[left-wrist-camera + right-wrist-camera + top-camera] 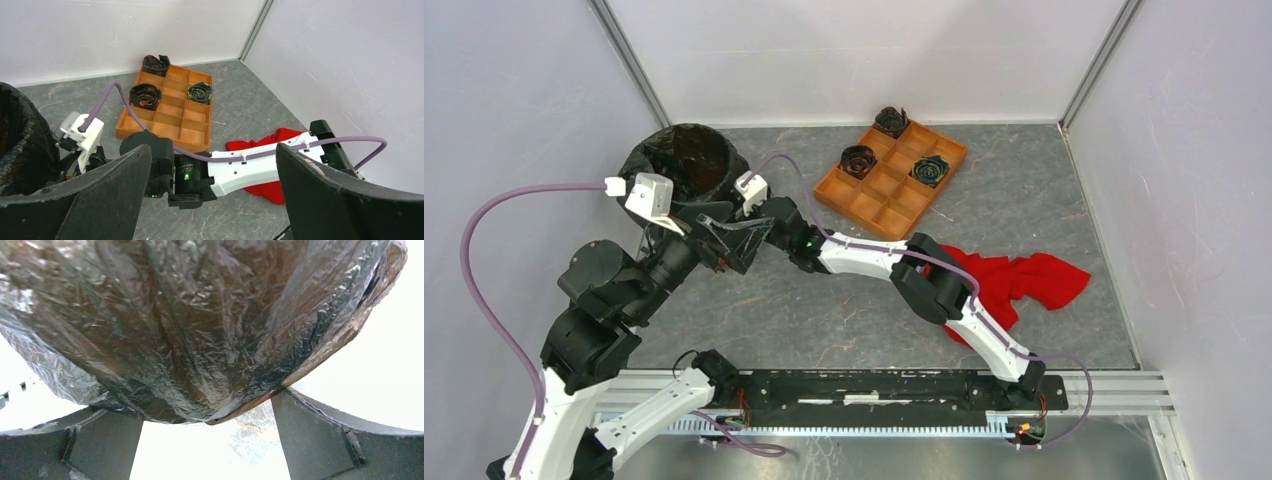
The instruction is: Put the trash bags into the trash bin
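A black trash bag (646,160) covers the round trash bin at the back left, draped over its rim and down its side. In the right wrist view the crinkled film (190,325) fills the upper part of the frame, and a strip of the bin's orange rim (325,342) shows under it. My right gripper (207,412) is open right against the bagged bin, with nothing between its fingers. In the top view it (716,212) sits at the bin's near right side. My left gripper (212,150) is open and empty above it (732,242), looking at the right arm's wrist.
An orange compartment tray (889,190) lies at the back centre with three dark rolled items in it. A red cloth (1024,280) lies crumpled on the right under the right arm's forearm. White walls close in on the left, back and right.
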Controlling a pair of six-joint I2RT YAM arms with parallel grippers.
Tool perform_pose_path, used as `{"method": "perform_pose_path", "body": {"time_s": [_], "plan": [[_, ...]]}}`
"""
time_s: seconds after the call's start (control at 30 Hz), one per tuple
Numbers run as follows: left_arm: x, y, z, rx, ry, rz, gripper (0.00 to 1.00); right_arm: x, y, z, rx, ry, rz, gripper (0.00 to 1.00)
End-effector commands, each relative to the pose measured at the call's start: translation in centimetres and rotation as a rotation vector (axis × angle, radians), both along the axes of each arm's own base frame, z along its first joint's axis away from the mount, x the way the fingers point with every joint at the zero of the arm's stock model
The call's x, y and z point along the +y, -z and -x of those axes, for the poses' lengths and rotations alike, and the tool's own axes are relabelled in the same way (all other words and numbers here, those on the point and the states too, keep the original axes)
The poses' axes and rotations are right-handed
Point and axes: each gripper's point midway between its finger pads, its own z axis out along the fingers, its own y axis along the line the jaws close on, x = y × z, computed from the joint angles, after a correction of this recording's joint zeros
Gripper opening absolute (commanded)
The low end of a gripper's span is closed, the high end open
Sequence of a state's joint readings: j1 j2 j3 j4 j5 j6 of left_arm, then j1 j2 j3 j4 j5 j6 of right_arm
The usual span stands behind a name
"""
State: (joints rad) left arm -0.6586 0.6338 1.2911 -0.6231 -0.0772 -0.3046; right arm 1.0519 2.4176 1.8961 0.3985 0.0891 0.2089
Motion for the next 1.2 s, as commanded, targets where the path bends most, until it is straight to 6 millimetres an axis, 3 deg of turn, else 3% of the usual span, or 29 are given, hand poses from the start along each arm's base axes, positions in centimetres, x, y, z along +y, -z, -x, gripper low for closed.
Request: {"method": "perform_pose_path", "body": {"time_s": [0.0, 0.13, 0.27, 0.37, 0.47, 0.57, 0.63, 0.73, 0.93, 1.03, 1.17], "plan": [[0.6, -1.3, 0.4, -0.032, -0.011, 0.017, 1.00, -1.1, -3.9, -0.2, -0.025, 0.038, -0.039, 0.98], [0.5, -1.0, 0.0, -0.029, -0.020, 0.017, 1.00, -3.6, -6.1, 0.8, -0.061, 0.047, -0.039, 0.98], [0.8, -1.1, -0.3, -0.029, -0.050, 0.039, 1.00, -5.8, -5.9, 2.0, -0.029, 0.053, -0.016, 0.98], [1.0, -1.3, -0.4, -0.031, -0.065, 0.051, 1.00, -8.1, -6.9, 3.4, -0.018, 0.055, -0.007, 0.98], [1.0, -1.5, -0.6, -0.032, -0.068, 0.060, 1.00, -11.4, -7.3, 4.8, -0.011, 0.069, 0.046, 0.98], [1.0, -1.7, -0.8, -0.035, -0.078, 0.076, 1.00, -16.4, -7.5, 6.1, 0.017, 0.118, 0.121, 0.98], [1.1, -2.0, -1.0, -0.043, -0.090, 0.087, 1.00, -20.1, -9.0, 7.3, 0.021, 0.152, 0.149, 0.98], [1.4, -2.5, -1.5, -0.063, -0.118, 0.089, 1.00, -26.5, -12.5, 8.8, 0.005, 0.259, 0.193, 0.98], [2.0, -4.4, -2.9, -0.120, -0.186, 0.056, 1.00, -38.4, -25.1, 11.5, -0.110, 0.486, 0.113, 0.98], [2.0, -4.9, -3.8, -0.132, -0.214, 0.052, 1.00, -41.9, -30.7, 13.4, -0.196, 0.491, 0.010, 0.98], [1.1, -4.8, -4.6, -0.109, -0.203, 0.047, 1.00, -45.2, -35.3, 15.2, -0.272, 0.507, -0.115, 0.98]]}}
